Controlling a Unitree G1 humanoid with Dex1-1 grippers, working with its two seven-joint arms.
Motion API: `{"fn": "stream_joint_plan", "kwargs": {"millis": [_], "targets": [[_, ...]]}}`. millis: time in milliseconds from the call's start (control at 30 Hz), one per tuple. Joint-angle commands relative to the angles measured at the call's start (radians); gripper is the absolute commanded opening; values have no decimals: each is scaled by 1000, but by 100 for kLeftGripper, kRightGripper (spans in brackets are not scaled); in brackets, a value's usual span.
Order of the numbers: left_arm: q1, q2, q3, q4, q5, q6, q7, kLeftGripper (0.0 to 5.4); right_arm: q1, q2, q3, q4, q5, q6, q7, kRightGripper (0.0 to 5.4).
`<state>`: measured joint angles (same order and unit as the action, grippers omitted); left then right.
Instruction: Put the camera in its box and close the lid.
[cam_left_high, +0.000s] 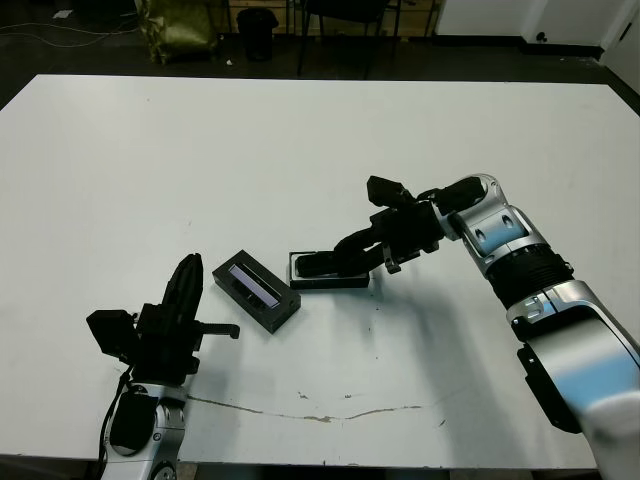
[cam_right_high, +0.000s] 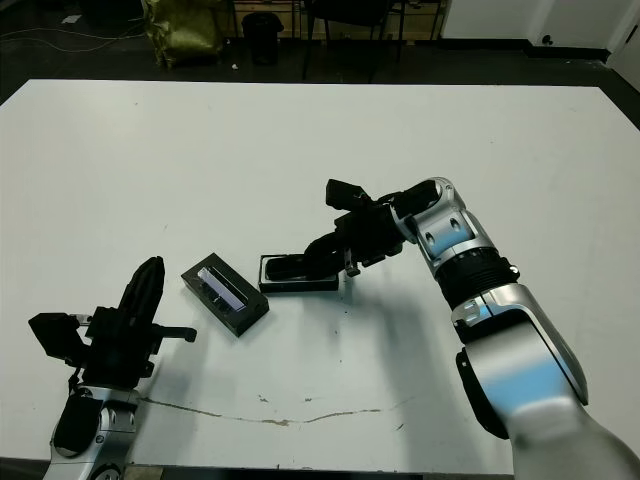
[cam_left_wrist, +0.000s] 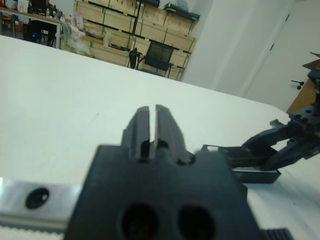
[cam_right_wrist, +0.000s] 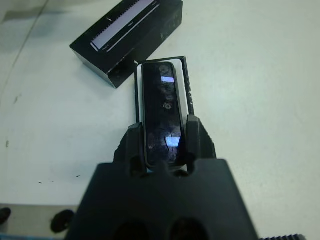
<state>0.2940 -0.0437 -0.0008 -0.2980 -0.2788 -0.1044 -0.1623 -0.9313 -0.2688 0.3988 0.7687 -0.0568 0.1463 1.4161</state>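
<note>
Near the table's middle, location: the box (cam_right_wrist: 186, 82) lies flat on the white table (cam_left_high: 300, 140), its white lining seen as a thin border around the camera.
Camera: the camera (cam_right_wrist: 161, 112) is held lengthwise over the box opening, glossy face up; the far end appears to sit within the lining, the near end is between the fingers. Whether it is fully seated cannot be told.
Right gripper: the right gripper (cam_right_wrist: 164, 141) is clamped on the camera, one finger pressed to each long side at the near end. In the head views it is reached low over the box from the robot's right.
Lid: the lid (cam_left_high: 257, 292) is lying just beside the box on the robot's left, apart from it, at an angle, purplish panel up. It is not on the box.
Left gripper: the left gripper (cam_left_wrist: 149, 125) is held near the front table edge, close beside the lid; its fingers are drawn almost together with only a thin slit between, and nothing is held.
Done: camera carried to the box and aligned with it, as judged from the wrist view.
Left: release of the camera once seated; lid to be picked up, placed over the box and pressed down.
Progress estimate: roughly halfway; insertion nearly complete, closing not yet begun.
</note>
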Motion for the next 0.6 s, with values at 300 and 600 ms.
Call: {"fn": "stream_joint_plan", "kwargs": {"millis": [300, 600], "targets": [[11, 1, -1, 34, 6, -29, -11, 0, 12, 12, 5, -3, -15, -12, -18, 49], [16, -1, -5, 22, -2, -10, -4, 0, -12, -4, -2, -14, -25, 22, -27, 49]]}}
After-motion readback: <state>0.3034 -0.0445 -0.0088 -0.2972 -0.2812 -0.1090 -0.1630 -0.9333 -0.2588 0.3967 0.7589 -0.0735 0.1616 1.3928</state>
